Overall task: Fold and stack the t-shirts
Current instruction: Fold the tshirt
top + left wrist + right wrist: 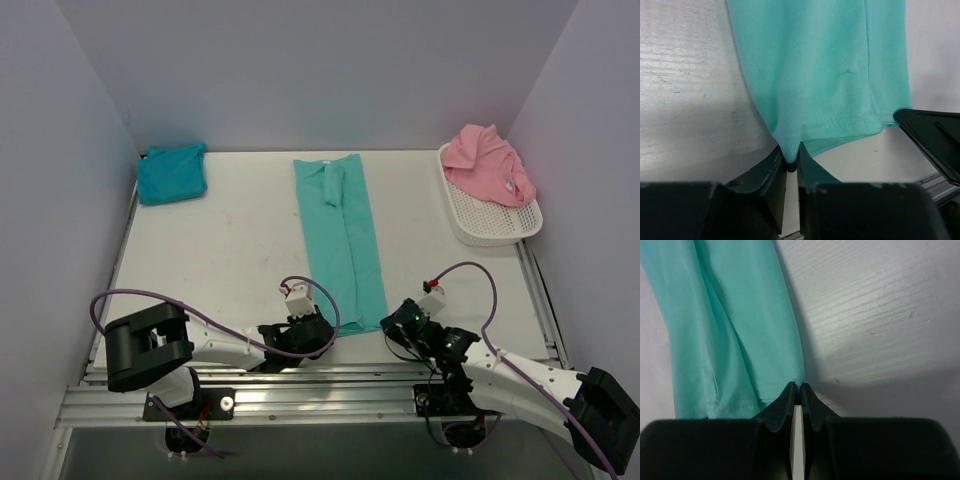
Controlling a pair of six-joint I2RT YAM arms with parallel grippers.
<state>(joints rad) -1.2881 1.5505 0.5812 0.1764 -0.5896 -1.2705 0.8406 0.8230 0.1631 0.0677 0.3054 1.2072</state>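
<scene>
left gripper [791,161] is clenched on the sea-green t-shirt [825,75]: fingertips nearly together, hem's near-left corner pinched between them, cloth puckered down into the tips. right gripper [800,389] is clamped tight, tips meeting on the near-right edge of the same shirt, with a thin fold of fabric running into the pinch. both claws sit low by the worktop's [220,250] near edge, close to each other, one at each near corner of the shirt. from there the shirt runs away from the arms as a long narrow strip, folded lengthwise, flat across the middle of the worktop, collar end near the far edge. darker turquoise-blue t-shirt [172,173] lies roughly folded in the far-left corner, well apart from both claws. pink t-shirt [487,163] is heaped crumpled in the white mesh basket [478,228] at the far-right corner, covering the basket's far part.
</scene>
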